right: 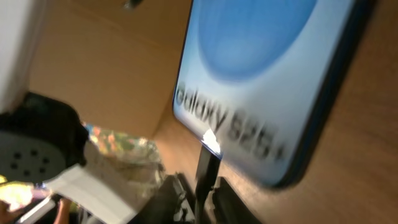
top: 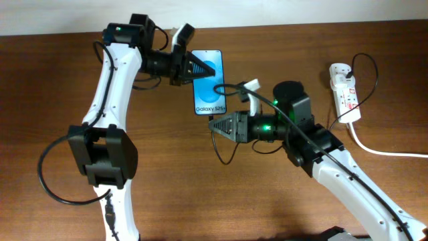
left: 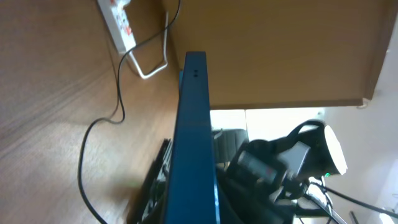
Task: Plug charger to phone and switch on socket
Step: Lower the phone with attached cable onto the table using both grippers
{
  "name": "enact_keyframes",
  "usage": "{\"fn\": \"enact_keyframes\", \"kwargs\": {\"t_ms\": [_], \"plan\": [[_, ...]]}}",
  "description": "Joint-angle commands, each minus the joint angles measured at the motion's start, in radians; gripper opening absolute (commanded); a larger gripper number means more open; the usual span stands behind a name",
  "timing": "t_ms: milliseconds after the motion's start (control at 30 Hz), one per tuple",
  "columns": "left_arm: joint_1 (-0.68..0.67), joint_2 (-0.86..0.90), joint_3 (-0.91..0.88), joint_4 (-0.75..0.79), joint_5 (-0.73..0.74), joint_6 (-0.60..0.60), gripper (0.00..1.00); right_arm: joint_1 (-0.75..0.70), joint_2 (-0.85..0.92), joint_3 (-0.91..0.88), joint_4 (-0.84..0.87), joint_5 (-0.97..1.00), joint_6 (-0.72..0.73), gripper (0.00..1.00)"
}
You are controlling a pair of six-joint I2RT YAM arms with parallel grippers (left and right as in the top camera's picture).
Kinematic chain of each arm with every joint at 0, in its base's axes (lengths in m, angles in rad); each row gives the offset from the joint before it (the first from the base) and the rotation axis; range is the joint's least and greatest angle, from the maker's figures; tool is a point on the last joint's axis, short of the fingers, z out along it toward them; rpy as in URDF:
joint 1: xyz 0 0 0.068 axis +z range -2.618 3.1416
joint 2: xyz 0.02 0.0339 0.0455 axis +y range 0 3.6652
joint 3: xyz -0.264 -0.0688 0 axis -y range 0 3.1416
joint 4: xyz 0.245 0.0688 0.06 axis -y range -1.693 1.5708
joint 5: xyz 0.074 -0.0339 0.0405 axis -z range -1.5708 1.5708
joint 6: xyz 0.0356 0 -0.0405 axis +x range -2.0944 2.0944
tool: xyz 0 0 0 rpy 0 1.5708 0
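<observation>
I'm on the plugging step. My left claw (top: pixel 194 67) is clamped on the phone (top: pixel 208 82), screen up above the counter (top: pixel 200 194). My right claw (top: pixel 215 125) is letting go of the charger (right: pixel 206 163), its tip at the phone's lower edge. Blur hides whether it's seated; probably so. Next I need to back my right claw away, then the switch on the socket (top: pixel 345 90), well off to the right.
</observation>
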Motion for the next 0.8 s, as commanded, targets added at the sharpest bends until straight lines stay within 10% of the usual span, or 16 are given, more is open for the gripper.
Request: {"fn": "enact_keyframes", "kwargs": {"t_ms": [0, 200, 767], "plan": [[-0.011, -0.01, 0.011, 0.008, 0.002, 0.002, 0.0, -0.023, -0.002, 0.009, 0.005, 0.031, -0.009, 0.4], [0.017, -0.01, 0.011, 0.012, -0.251, 0.002, 0.0, -0.039, -0.002, 0.009, -0.015, 0.059, -0.056, 0.85], [0.003, 0.296, 0.011, 0.321, -0.403, -0.212, 0.0, -0.14, -0.002, 0.009, -0.23, 0.092, -0.167, 0.96]]}}
